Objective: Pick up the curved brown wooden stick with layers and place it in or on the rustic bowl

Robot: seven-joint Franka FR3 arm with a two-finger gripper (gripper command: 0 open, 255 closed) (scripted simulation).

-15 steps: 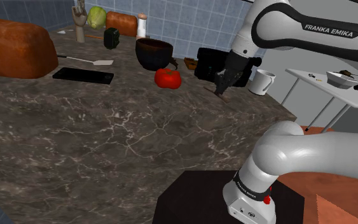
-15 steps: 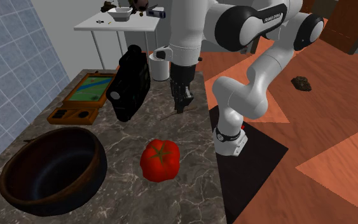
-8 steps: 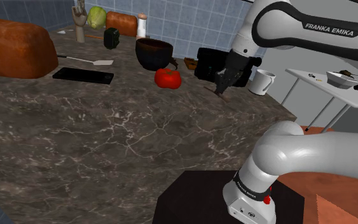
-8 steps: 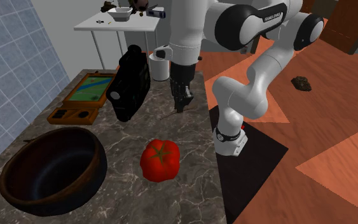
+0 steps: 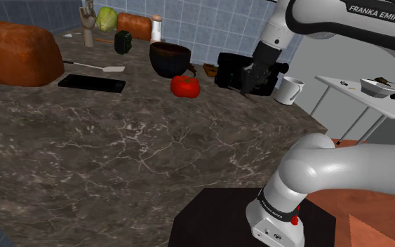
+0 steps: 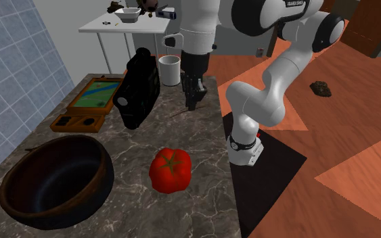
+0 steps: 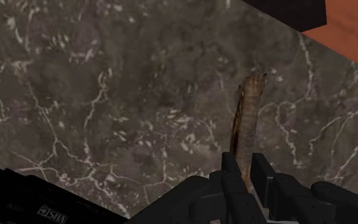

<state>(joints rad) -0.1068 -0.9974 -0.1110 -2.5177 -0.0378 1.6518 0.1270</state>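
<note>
Fingers (image 7: 229, 168) of the black gripper (image 7: 245, 175) clasp one end of the curved brown stick (image 7: 243, 121), which juts out from them over the marble counter (image 7: 107, 95), seemingly clear of it. Carrying it well calls for a firm clamp and a high path over the tomato (image 6: 170, 170) to the dark bowl (image 6: 53, 179), since so thin a stick may swivel. The wrist view reveals the grasp, while the second exterior view lays out the route, with the bowl well apart from the gripper.

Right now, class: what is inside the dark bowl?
Nothing shows inside the bowl: just its dark, bare interior. Its near wall hides a strip of the floor. The stick is clasped in the gripper.
</note>
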